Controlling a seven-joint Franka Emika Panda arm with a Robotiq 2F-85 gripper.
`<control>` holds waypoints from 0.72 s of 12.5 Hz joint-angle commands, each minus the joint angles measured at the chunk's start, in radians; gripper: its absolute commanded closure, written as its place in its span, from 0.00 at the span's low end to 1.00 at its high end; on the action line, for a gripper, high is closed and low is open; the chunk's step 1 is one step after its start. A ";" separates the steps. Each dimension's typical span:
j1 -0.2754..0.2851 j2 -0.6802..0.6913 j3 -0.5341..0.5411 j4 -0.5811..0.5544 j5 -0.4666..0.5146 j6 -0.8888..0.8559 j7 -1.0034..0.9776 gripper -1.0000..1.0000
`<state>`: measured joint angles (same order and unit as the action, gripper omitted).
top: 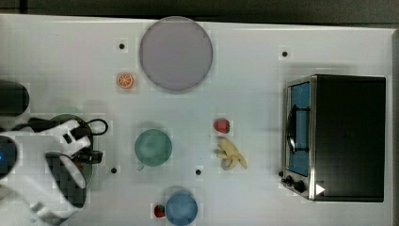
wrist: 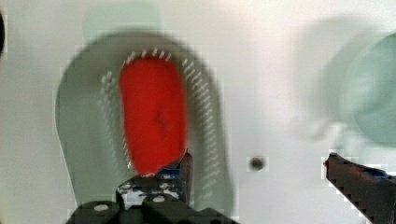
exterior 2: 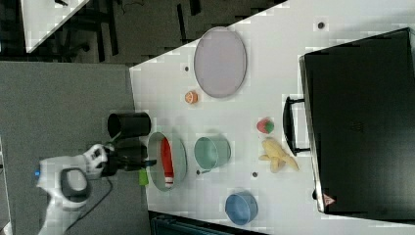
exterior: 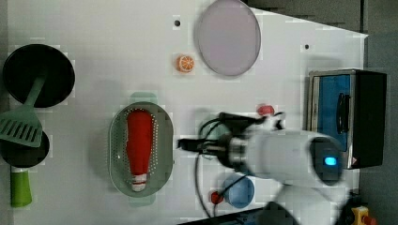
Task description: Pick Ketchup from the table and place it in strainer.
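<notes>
One ketchup bottle lies in one strainer. The surface also carries one round plate, one orange slice, one green cup, one blue bowl, two strawberries, one peeled banana, one toaster oven and one spatula.

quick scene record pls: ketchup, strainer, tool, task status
ketchup: Ketchup lying on its side inside the strainer
strainer: strainer on the table, left of the green cup in the left view
tool: tool open, nothing held, above the strainer's edge
task status: bottle placed
</notes>
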<state>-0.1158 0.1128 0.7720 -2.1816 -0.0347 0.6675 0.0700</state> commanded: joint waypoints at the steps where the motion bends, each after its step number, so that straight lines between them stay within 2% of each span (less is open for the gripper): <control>1: -0.089 -0.125 -0.069 0.114 0.039 -0.165 0.043 0.00; 4: -0.121 -0.190 -0.199 0.198 0.116 -0.312 0.016 0.00; 9: -0.127 -0.252 -0.469 0.261 0.117 -0.437 -0.131 0.00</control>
<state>-0.2014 -0.1490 0.3267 -1.9189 0.0723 0.2549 0.0080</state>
